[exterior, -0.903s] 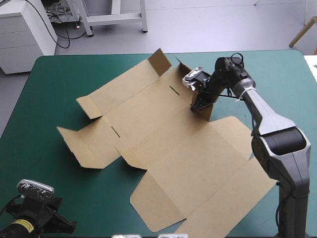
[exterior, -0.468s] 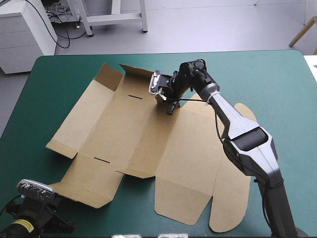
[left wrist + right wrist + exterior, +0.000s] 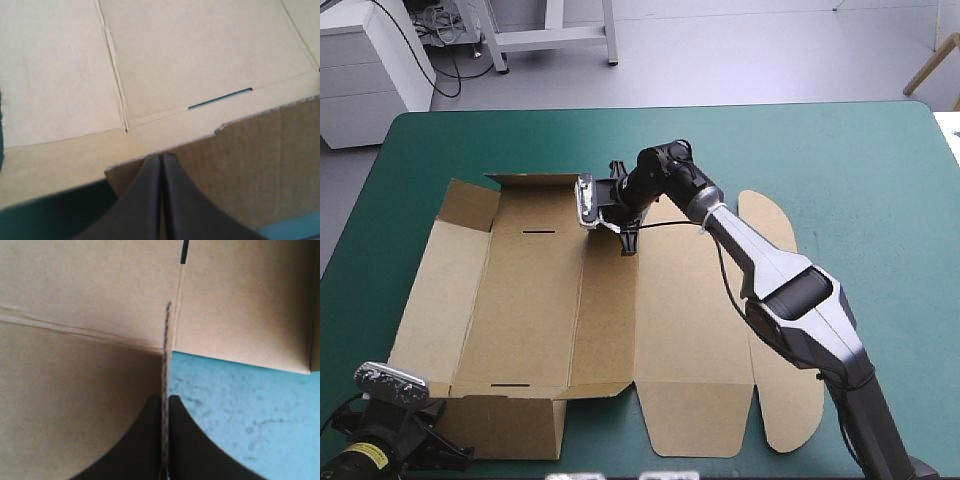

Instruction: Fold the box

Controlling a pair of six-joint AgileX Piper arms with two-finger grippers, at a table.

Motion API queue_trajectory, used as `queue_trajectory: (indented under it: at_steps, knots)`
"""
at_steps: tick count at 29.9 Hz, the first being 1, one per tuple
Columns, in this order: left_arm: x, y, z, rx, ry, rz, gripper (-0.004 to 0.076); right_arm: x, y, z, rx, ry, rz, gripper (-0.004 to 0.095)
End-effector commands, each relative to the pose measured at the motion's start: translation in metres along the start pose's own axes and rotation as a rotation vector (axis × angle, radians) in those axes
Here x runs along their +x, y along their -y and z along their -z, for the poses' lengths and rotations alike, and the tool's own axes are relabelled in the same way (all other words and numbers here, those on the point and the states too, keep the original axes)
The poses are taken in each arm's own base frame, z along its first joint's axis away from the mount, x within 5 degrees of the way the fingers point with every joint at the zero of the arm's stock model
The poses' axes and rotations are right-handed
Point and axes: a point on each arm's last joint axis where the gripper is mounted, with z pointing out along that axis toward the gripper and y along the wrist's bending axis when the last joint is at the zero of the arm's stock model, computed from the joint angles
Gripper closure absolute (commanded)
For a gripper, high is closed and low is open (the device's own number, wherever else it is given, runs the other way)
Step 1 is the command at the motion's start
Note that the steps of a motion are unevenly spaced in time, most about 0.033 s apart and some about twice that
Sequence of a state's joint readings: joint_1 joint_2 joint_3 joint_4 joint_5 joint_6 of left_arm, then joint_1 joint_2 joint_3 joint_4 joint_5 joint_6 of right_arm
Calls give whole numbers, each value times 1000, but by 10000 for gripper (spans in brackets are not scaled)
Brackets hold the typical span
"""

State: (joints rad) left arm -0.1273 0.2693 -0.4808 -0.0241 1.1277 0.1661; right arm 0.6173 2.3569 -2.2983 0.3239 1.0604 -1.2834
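Observation:
The brown box (image 3: 530, 300) lies spread out on the teal-green cover, mostly flat, its long side running from the far edge toward me. Short flaps stand up at its far left corner and at its near edge. My right gripper (image 3: 627, 240) reaches over the box's far part and is shut on a thin upright flap; in the right wrist view the board's edge (image 3: 166, 340) runs straight between the gripper (image 3: 165, 401). My left gripper (image 3: 445, 455) sits low at the near left corner, shut, with the box's raised near flap (image 3: 240, 165) just ahead of the gripper (image 3: 161, 159).
Bare teal-green cover (image 3: 860, 160) stretches to the right of the box and along the far edge. The box's left side lies close to the table's left edge. Rounded lid flaps (image 3: 780, 410) reach toward the near right.
My right gripper has swung left with the flap in its grip, dragging and turning the whole box until it lies square to the table. The near flap now meets my unmoved left gripper.

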Motion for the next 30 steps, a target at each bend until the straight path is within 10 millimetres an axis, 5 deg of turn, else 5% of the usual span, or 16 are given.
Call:
queue_trajectory:
  at_steps: [1, 15, 30]
  knots:
    - [-10, 0, 3, 11, 61, 12, 734, -26, 8, 42, 94, 83, 40, 927]
    - [-34, 3, 70, 49, 159, 21, 734, -28, 6, 41, 86, 80, -11, 927]
    - [-34, 1, 73, 33, 157, 16, 734, -29, -3, 41, -18, 86, -71, 927]
